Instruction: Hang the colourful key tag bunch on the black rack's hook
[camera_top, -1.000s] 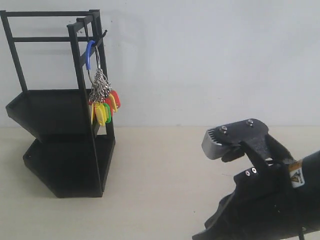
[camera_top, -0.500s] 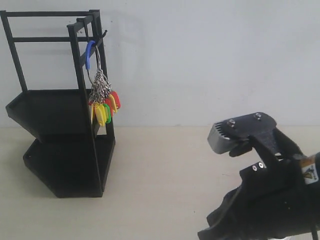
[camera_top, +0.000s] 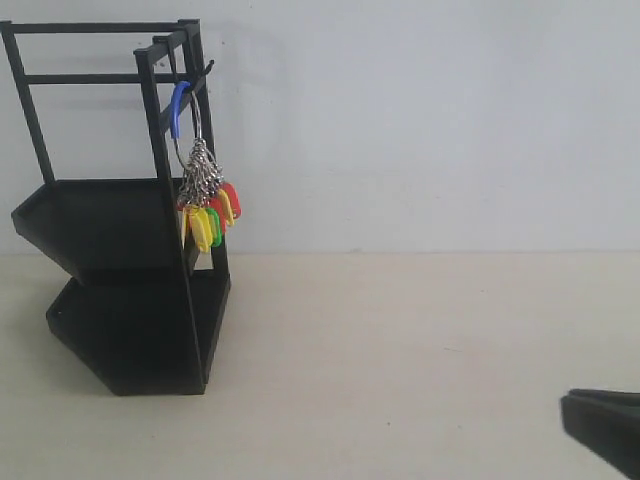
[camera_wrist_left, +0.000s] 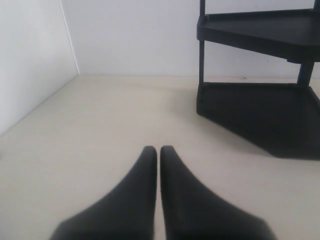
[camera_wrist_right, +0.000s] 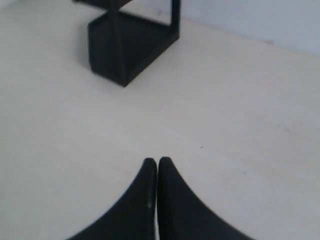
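The colourful key tag bunch (camera_top: 208, 214) hangs by its blue loop (camera_top: 178, 105) from the hook (camera_top: 200, 72) on the black rack (camera_top: 110, 250), at the left of the exterior view. No gripper touches it. My right gripper (camera_wrist_right: 158, 161) is shut on nothing above bare table, with the rack's base (camera_wrist_right: 131, 41) ahead; only a dark corner of that arm (camera_top: 605, 425) shows at the exterior view's lower right edge. My left gripper (camera_wrist_left: 158, 149) is shut and empty too, well above the table near the rack's lower trays (camera_wrist_left: 260, 107). The bunch is out of both wrist views.
The cream table (camera_top: 400, 350) runs back to a white wall (camera_top: 420, 120). In the left wrist view a white side wall (camera_wrist_left: 30, 55) meets the table beside the gripper.
The right arm has drawn back to the right, almost out of the exterior view. The bunch keeps hanging still on the hook.
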